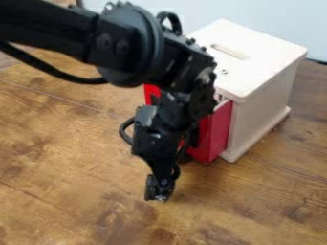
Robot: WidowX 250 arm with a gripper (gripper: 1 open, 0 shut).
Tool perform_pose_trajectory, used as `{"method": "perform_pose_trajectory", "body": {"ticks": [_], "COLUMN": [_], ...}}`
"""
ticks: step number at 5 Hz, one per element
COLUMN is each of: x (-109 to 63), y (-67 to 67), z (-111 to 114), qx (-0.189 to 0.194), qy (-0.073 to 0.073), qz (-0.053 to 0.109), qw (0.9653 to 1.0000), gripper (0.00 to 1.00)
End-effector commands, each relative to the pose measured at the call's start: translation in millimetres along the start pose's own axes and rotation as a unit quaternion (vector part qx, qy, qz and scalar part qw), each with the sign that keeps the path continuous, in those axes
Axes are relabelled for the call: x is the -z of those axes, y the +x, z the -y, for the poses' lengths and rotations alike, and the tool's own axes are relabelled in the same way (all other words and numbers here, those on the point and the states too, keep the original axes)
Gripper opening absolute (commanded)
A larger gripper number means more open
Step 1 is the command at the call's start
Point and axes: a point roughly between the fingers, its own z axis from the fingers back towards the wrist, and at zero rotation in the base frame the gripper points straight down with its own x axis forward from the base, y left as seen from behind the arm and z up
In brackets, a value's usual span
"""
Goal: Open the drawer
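The red-fronted drawer (215, 134) sits upright in the small white box (258, 91) on the wooden bench (76, 172), its front partly hidden behind the black arm (115, 43).

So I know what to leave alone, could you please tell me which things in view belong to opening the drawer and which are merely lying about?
For the job:
- red drawer
- white box, which holds the drawer
- hand, in front of the drawer

Just lying about:
- nothing I can make out; the wooden table only supports the box
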Motion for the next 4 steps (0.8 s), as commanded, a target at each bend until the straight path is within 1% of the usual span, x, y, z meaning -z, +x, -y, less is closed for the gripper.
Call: {"method": "perform_pose_trajectory", "body": {"ticks": [1,2,4], "x": [-30.8,-26.8,-32.4], "y": [21.6,26.4,28.3], "z": [23.3,25.5,31.2], "qx": [-0.046,-0.049,-0.075], "qy": [-0.037,-0.036,-0.032], "qz": [-0.025,-0.025,-0.022], "qw": [0.998,0.9978,0.9964], "gripper": [0.0,0.0,0.0]}}
